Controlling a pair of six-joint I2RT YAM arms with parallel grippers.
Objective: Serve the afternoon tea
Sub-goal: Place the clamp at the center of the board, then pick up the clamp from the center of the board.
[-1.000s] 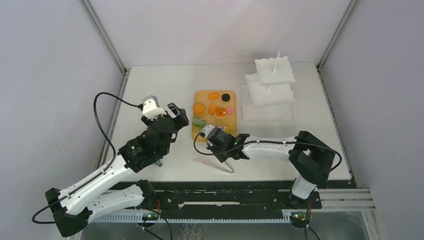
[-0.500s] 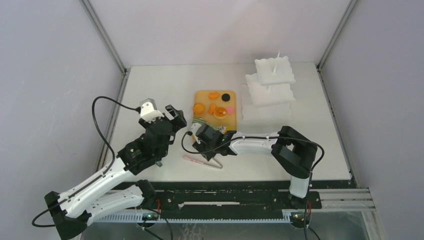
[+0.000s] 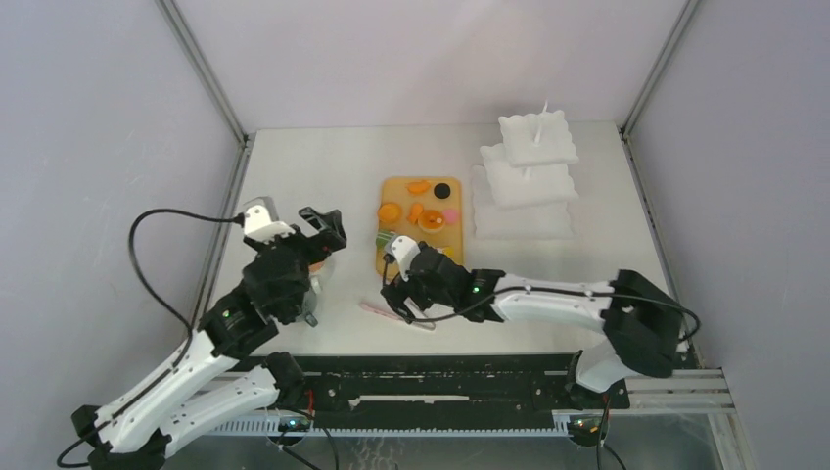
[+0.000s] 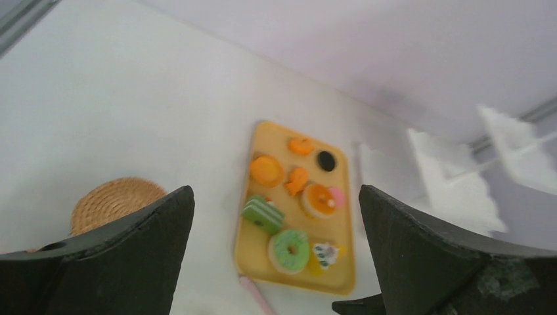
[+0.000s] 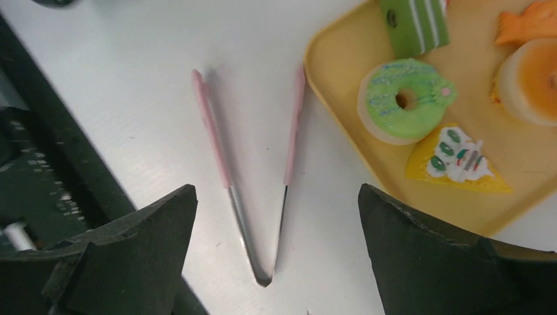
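right gripper (image 5: 276,189): mine, spread wide, holding nothing, above the tongs (image 5: 217,141).
tongs: splayed just beside the board (image 5: 328,92); a skewed pinch could skid them into it.
green donut (image 5: 402,100), yellow wedge (image 5: 460,164): on the board's near end; a knock might scatter them.
left gripper (image 4: 276,190): open, empty; coaster (image 4: 115,200) off to its left.

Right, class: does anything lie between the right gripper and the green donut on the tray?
Nothing visible does. The open right gripper hangs above the pink tongs on the table; the green donut sits uncovered just inside the tray, beside one tong arm.
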